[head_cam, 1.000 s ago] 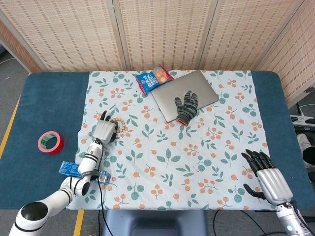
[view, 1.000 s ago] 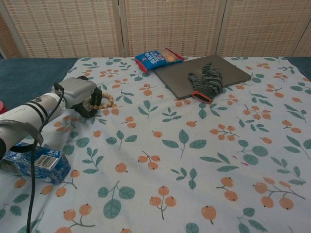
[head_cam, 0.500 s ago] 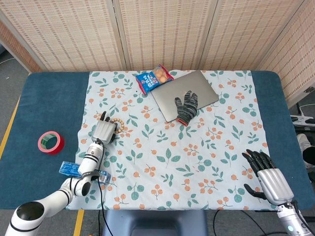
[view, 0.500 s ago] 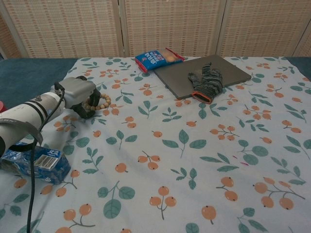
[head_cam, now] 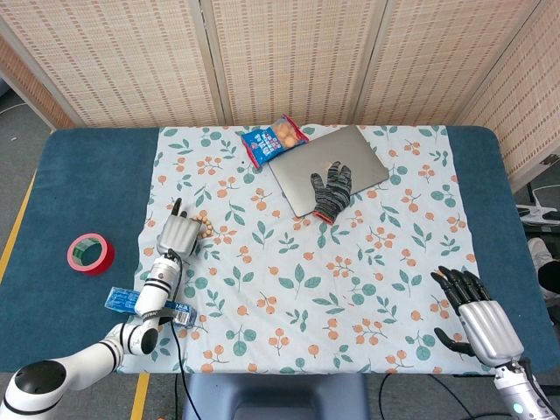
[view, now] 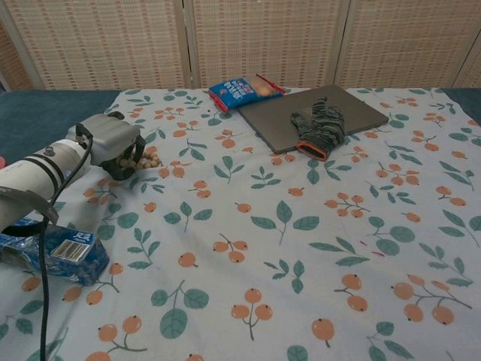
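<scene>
Our left hand [head_cam: 178, 234] sits at the left of the flowered cloth [head_cam: 350, 262], with its fingers [view: 129, 156] curled down over a string of wooden beads [view: 148, 159]. In the chest view the beads bunch at the fingertips, some tucked under the palm, so we judge that the hand has gathered and grips them, though how firm the hold is we cannot tell. The beads lie on the cloth at the left side, well apart from the laptop [head_cam: 328, 169] and the glove [head_cam: 332, 188] lying on it at the far middle.

We expect the beads to be light, with each one hard and smooth but the string between them limp. So the loop should sag and change shape when lifted, and a single round bead could roll out of a pinch. It seems best to hook the fingers through the loop or close on a bunched section, not one bead. The cord is the weak part; a sharp tug might snap it.

Our right hand [head_cam: 477, 319] hovers above the near right edge of the surface, fingers spread and holding nothing.

A blue packet [view: 54, 254] lies near the left arm, a red tape roll [head_cam: 90, 253] sits at the far left, and a snack bag [head_cam: 275, 140] lies beside the laptop.
</scene>
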Action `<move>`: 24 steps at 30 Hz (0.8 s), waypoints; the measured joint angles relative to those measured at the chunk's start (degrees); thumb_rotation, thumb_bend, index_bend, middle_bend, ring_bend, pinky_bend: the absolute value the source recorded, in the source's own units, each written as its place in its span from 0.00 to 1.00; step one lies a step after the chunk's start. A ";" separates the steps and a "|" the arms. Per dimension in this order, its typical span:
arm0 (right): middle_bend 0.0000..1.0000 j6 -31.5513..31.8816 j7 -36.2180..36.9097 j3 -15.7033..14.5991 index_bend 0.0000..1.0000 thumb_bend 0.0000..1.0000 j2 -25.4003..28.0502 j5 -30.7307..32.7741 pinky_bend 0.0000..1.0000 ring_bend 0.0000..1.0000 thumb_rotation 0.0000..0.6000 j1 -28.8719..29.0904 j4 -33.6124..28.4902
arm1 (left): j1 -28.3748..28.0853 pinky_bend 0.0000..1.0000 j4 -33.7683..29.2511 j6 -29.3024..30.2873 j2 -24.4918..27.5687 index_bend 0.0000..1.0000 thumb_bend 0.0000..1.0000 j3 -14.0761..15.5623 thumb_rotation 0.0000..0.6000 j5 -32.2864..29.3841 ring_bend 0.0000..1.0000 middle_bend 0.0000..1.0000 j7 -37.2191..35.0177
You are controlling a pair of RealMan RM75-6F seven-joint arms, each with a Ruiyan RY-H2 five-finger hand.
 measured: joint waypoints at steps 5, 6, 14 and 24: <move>0.00 0.29 0.22 0.01 0.00 0.21 0.11 -0.15 0.00 0.00 1.00 -0.11 -0.01 | -0.27 0.05 -1.81 2.68 0.75 0.69 0.52 -0.68 1.00 1.04 0.35 0.73 -1.63; 0.00 0.32 0.32 0.01 0.00 0.21 0.14 -0.17 0.00 0.00 1.00 -0.13 -0.02 | -0.43 0.06 -2.05 2.95 0.90 0.69 0.52 -0.90 1.00 1.33 0.35 0.73 -2.43; 0.00 0.43 1.12 -0.01 0.00 0.21 0.37 -0.48 0.00 0.00 1.00 -0.16 0.03 | -1.90 0.11 -1.86 2.21 1.04 0.69 0.54 -4.66 1.00 -1.45 0.40 0.75 -6.28; 0.00 0.21 1.33 -0.12 0.00 0.21 0.46 -0.73 0.00 0.00 1.00 -0.07 0.03 | -4.24 0.19 -0.07 1.11 0.00 0.68 0.60 -14.87 1.00 -12.97 0.47 0.81 -12.54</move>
